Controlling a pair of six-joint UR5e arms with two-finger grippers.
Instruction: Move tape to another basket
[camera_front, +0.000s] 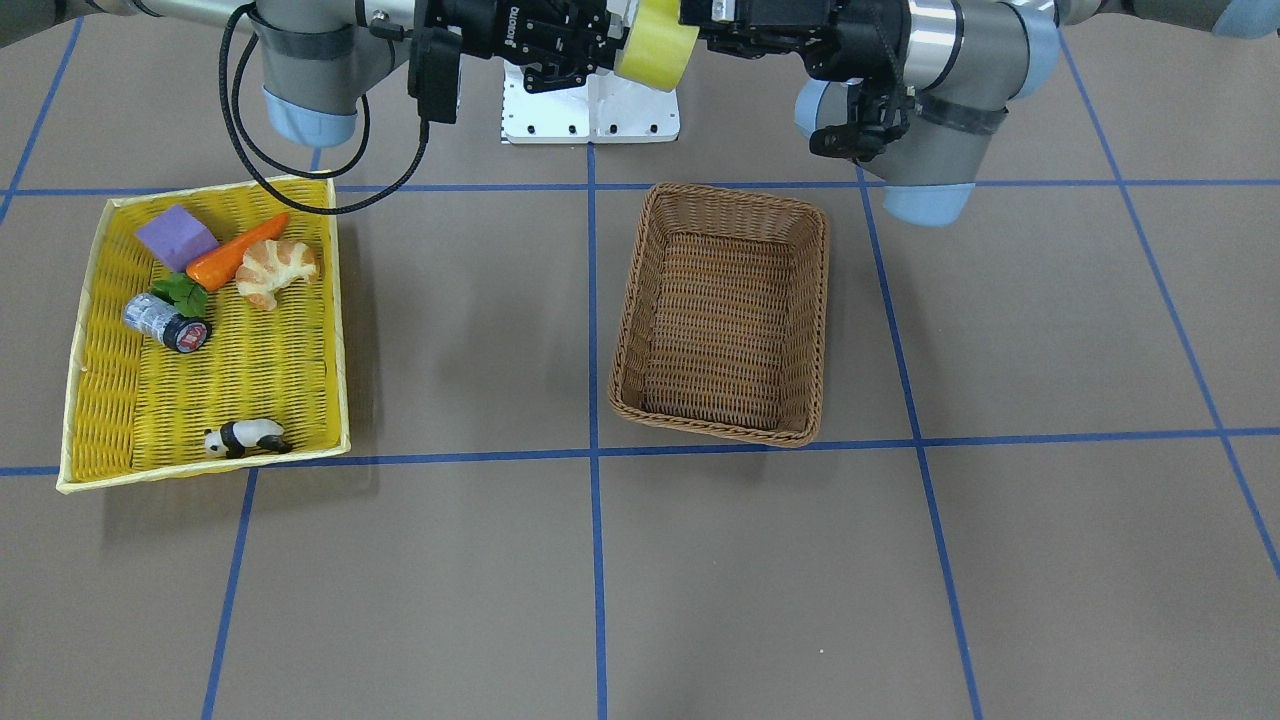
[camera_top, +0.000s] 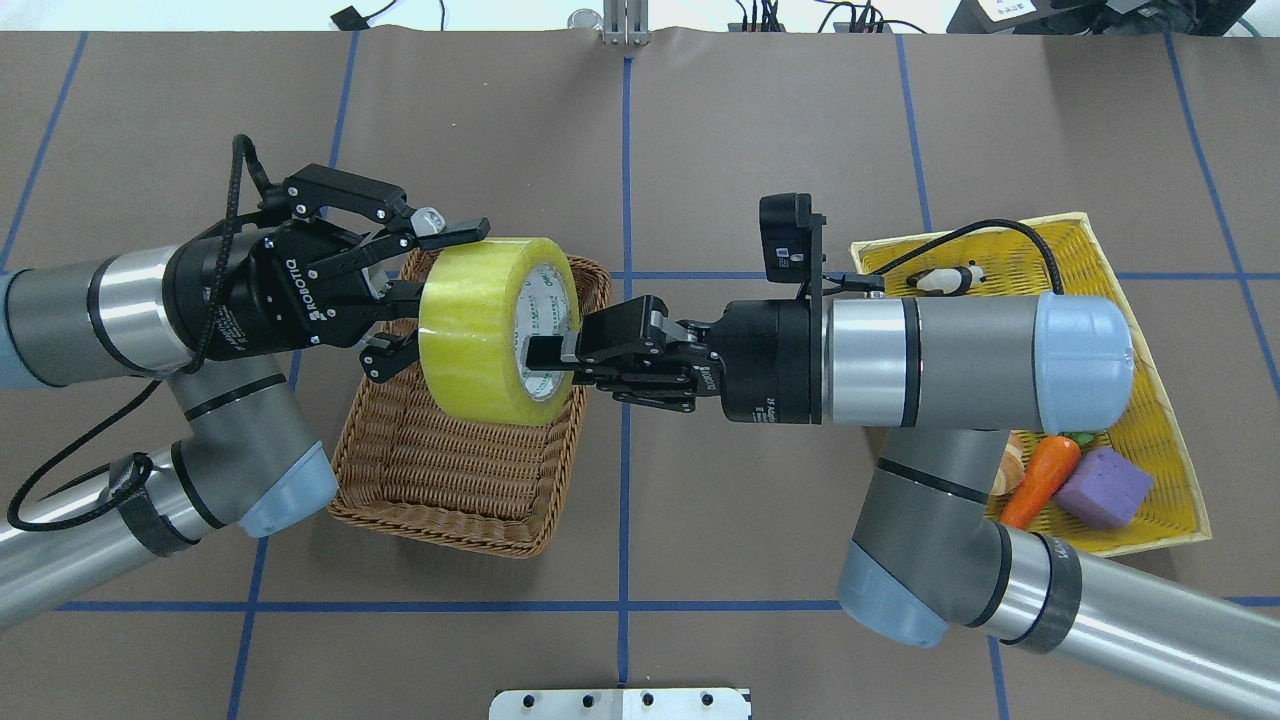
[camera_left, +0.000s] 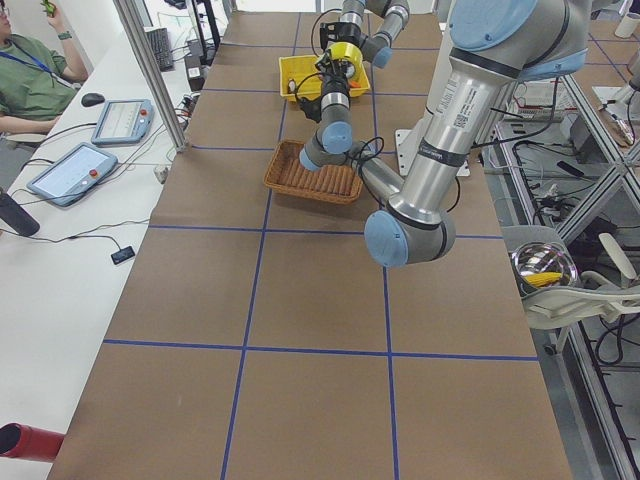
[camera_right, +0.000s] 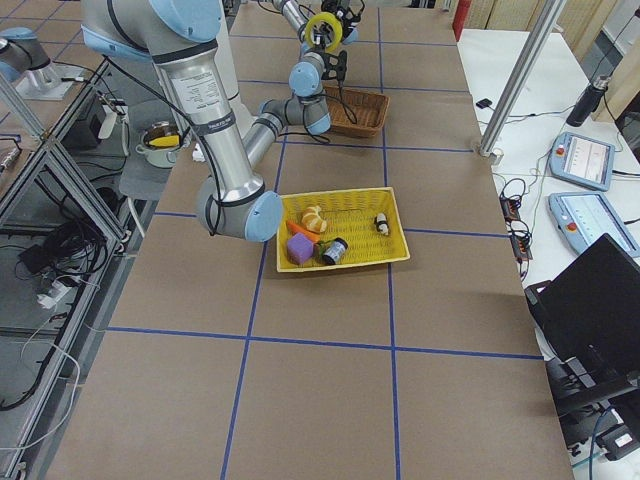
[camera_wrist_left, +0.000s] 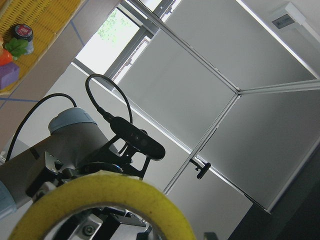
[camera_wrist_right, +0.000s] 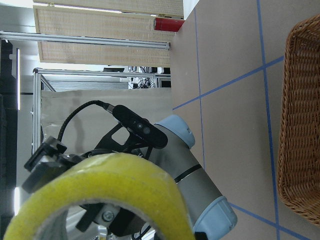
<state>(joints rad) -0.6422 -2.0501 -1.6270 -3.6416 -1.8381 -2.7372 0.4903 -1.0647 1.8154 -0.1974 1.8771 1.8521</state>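
In the overhead view, the left gripper (camera_top: 429, 297) comes in from the frame's left at mid-height. Its fingers are partly open. The upper fingertip lies at the top edge of the tape (camera_top: 480, 320) and the lower one just beside the roll's left edge. Whether either touches the roll cannot be told.

The tape is held in the air on its side, with its pale core facing right, and is well clear of the table (camera_top: 700, 150). In this view it covers the upper right corner of the basket (camera_top: 440, 490), which sits left of centre. In the front-facing view the roll is at the top edge, above the basket's far rim, and the basket's woven floor shows right up to its raised walls.

Just right of the tape, the right gripper (camera_top: 545, 358) is clamped on the roll's wall, with one finger inside the core.

A wide strip of brown table crossed by blue lines (camera_top: 626, 500) separates the basket from the yellow basket (camera_top: 1150, 300) at the frame's right. The right arm passes over that basket's left rim. Inside it are a panda figure (camera_top: 945, 280) near the upper edge, and a carrot (camera_top: 1040, 480) and a purple block (camera_top: 1105, 487) at the lower end.
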